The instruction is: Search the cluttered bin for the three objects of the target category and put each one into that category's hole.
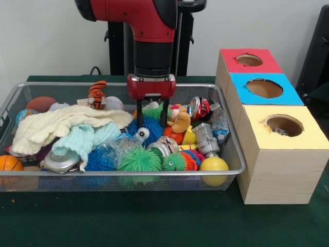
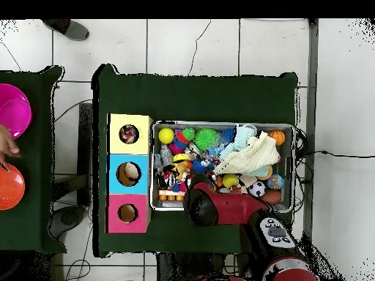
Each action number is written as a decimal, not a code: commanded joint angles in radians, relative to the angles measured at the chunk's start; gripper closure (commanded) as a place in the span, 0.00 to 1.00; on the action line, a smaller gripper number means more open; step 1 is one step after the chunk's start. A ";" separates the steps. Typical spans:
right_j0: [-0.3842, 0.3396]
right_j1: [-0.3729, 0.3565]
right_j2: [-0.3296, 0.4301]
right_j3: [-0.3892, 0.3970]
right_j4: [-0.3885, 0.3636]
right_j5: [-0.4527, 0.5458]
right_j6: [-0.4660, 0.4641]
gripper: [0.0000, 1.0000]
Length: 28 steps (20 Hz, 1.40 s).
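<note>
1. hanging low over the middle of the bin [image 1: 15, 98], the gripper [image 1: 152, 119] is seen with its two black fingers spread, their tips down among the toys on either side of a blue spiky ball; nothing is pinched yet.
2. the bin is set along the worktop [image 1: 154, 221] beside the row of boxes, probably so that carries stay short.
3. the yellow-topped box [image 1: 282, 170] stands at the end of the row nearest the front-view camera, and its hole [image 1: 284, 125] faces up so a limp piece can be dropped straight in; something small already shows inside.
4. no speckled piece can be picked out with certainty; the three objects may be buried under the cream cloth [image 1: 56, 126] and mint cloth [image 1: 85, 139], which cover much of the pile.
5. in the overhead view a person's hand [image 2: 7, 143] is seen at a neighbouring table, apart from the work.
</note>
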 commanded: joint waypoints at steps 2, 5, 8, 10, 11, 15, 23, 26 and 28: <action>0.025 0.030 -0.037 0.035 0.092 0.084 0.211 0.00; 0.041 0.037 -0.054 0.026 0.115 0.101 0.202 0.00; 0.054 0.040 -0.067 0.019 0.131 0.129 0.191 0.00; 0.060 0.026 -0.077 0.032 0.142 0.154 0.186 0.00; 0.062 0.015 -0.083 0.040 0.148 0.169 0.185 0.00; 0.068 -0.018 -0.084 0.068 0.164 0.204 0.183 0.00; 0.156 -0.053 -0.110 0.122 0.241 0.215 0.245 0.00; 0.179 -0.043 -0.122 0.133 0.270 0.196 0.256 0.00; 0.184 -0.031 -0.120 0.137 0.283 0.174 0.256 0.00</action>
